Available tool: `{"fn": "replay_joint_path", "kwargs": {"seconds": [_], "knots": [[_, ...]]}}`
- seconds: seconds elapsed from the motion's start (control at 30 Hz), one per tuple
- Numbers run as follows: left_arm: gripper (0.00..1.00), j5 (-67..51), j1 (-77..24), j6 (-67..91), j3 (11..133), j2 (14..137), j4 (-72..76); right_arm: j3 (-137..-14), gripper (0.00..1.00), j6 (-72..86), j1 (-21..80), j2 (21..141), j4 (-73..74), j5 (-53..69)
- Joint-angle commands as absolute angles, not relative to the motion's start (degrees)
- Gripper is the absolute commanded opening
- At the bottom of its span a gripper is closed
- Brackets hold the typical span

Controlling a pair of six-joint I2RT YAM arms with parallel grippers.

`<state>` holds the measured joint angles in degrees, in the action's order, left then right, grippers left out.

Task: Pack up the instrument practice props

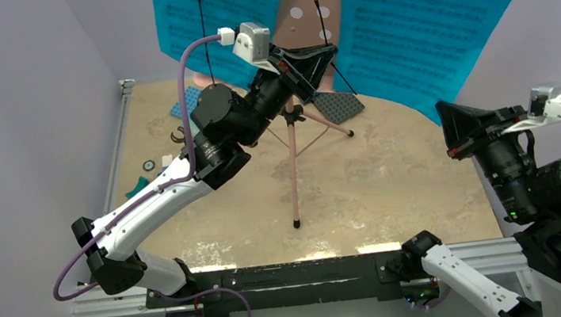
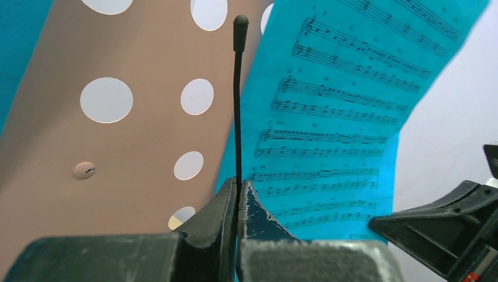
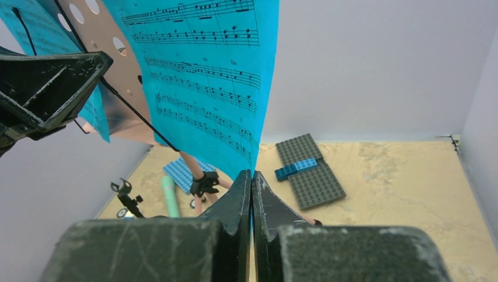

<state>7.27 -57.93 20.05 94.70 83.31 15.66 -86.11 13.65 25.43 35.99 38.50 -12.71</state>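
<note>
Right pincer (image 3: 252, 177) on music-printed cyan page (image 3: 205, 76)

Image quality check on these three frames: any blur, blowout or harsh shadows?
Top external: even soft light, faint shadows on the tan tabletop, no obvious glare. Left wrist: holes in the pink perforated board look blown out white; thin black wire page holder and cyan sheet-music page sharp, near jaws slightly soft. Right wrist: staves and grey studded baseplate crisp, no motion blur.

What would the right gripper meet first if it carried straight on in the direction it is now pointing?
The cyan sheet-music page: its lower corner hangs right at the tips of the shut right gripper, perhaps touching them, though depth is unclear from this view.
</note>
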Motion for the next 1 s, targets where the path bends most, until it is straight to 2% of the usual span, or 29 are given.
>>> {"fn": "replay_joint_path", "kwargs": {"seconds": [0.0,0.43,0.77,0.97], "knots": [[0.00,8.95,-57.74,17.32,94.52,82.12,17.27,-87.45,0.00,10.69,25.27,32.43,41.58,-16.18],[0.00,12.63,-57.74,15.63,94.42,83.76,16.62,-89.76,0.00,10.04,25.31,25.45,50.35,-15.37],[0.00,14.09,-57.74,14.53,93.31,83.99,16.48,-97.25,0.00,13.33,25.31,24.26,55.38,-9.75],[0.01,14.60,-57.74,14.13,92.71,83.63,16.59,-99.31,0.00,13.24,25.31,24.58,58.44,-11.38]]}}
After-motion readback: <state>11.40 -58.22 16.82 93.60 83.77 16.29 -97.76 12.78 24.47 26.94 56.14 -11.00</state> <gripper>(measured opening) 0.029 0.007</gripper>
